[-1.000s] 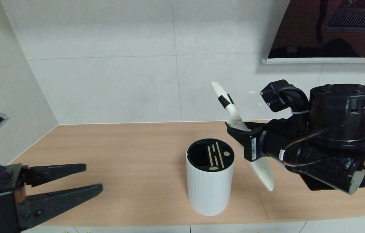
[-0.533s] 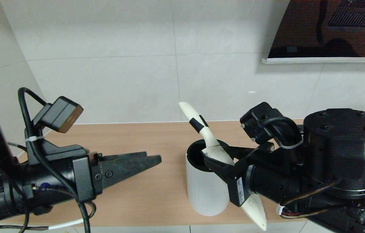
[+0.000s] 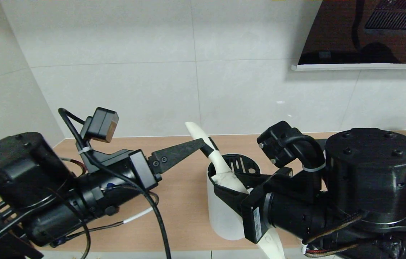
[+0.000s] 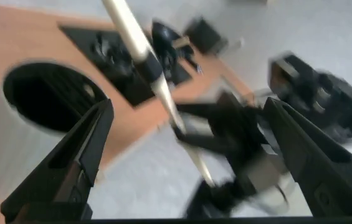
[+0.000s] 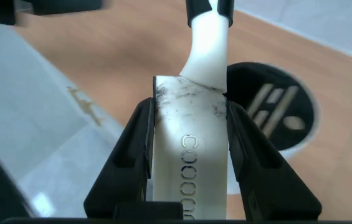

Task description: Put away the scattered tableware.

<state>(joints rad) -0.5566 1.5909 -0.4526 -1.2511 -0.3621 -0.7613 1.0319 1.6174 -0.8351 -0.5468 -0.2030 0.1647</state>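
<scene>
Wooden counter [image 3: 185,196], left gripper [image 4: 188,107] advanced, jaws spread, right gripper [image 5: 190,111] jaws pinching utensil [image 3: 220,166]

Head camera forward and down; wrist cameras close in; white holder [image 3: 220,223] common to all

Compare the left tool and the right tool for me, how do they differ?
The right tool is shut on the white utensil; the left tool is open and grips nothing. The right tool clamps the utensil's wide part, while the left tool's fingers stand either side of its thin end. Both are black and meet at the utensil by the white holder.
</scene>
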